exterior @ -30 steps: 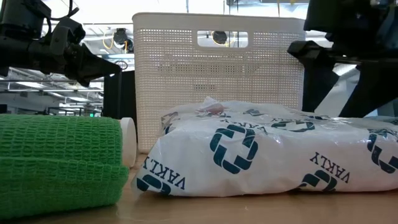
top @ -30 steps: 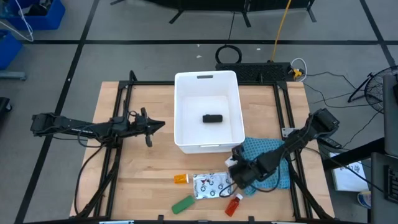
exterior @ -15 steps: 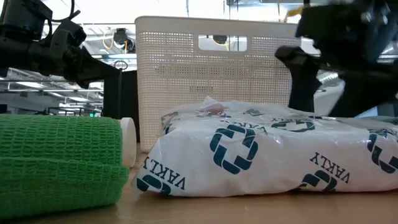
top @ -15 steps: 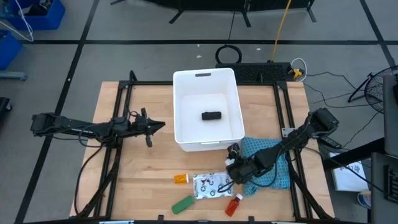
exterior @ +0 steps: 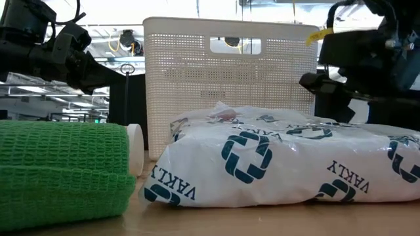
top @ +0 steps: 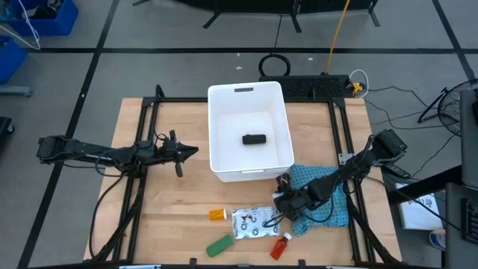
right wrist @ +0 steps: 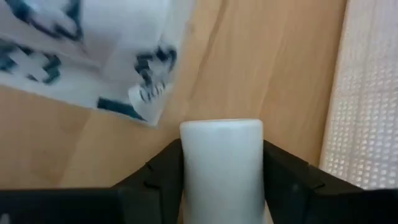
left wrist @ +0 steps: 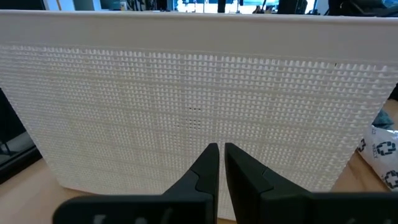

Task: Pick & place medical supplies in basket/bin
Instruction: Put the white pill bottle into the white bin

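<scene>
The white bin point(top: 224, 168) stands mid-table with a black item point(top: 255, 139) inside. On the near side of it lie an orange bottle point(top: 217, 214), the white printed pouch point(top: 252, 223), a green roll point(top: 219, 244) and a red bottle point(top: 280, 245). My right gripper point(right wrist: 221, 146) is low over the table between the pouch and the bin's near right corner, shut on a white cylinder point(right wrist: 221, 180). My left gripper point(left wrist: 217, 155) hangs shut and level, left of the bin, touching nothing. My right gripper pinches the white cylinder by its two opposite sides point(right wrist: 186, 163) between its two fingers point(right wrist: 163, 177). The fingers slant down from the table's right side and lie along the cylinder, whose rounded end point(right wrist: 221, 126) reaches past the fingertips. Whether it rests on the table cannot be told.
A teal cloth point(top: 328, 196) lies under my right arm, at the bin's near right. The bin's meshed wall point(right wrist: 367, 93) is close beside my right gripper. Bare wood point(top: 172, 202) lies left of the items.
My right gripper has sunk a little and edged toward the bin and the table's left. The bin has slid slightly toward the far edge.
</scene>
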Motion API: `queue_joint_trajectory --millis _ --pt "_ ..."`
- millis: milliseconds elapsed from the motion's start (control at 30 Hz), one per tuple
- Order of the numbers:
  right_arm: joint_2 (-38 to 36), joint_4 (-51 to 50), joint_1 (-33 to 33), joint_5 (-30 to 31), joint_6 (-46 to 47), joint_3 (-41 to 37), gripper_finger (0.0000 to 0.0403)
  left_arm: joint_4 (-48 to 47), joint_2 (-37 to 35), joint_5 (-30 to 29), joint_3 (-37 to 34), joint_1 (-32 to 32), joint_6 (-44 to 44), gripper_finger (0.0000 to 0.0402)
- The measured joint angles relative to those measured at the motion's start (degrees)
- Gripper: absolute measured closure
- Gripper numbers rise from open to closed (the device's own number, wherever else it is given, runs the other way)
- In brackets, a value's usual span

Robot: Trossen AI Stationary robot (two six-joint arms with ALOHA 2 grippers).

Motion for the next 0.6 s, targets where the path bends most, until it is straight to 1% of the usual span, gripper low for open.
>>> queue_joint_trajectory --millis 167,300,467,600 --pt "-2.85 -0.33 0.82 -0.03 -0.89 3.29 0.0247 0.03 0.0 0.01 0.0 -0.01 -0.26 0.0371" --pt "-6.75 -1.16 1.97 0.21 -2.75 6.87 0.0234 0.03 0.0 0.02 0.0 -0.01 -0.24 0.0371" --pt "-11.92 -1.06 3.19 4.43 -10.38 14.07 0.0239 0.04 0.0 0.02 0.0 0.0 -0.22 0.0371" --pt "-15.69 -0.19 2.63 9.07 -16.32 20.34 0.0243 0.07 0.0 0.02 -0.02 0.0 -0.05 0.0371"
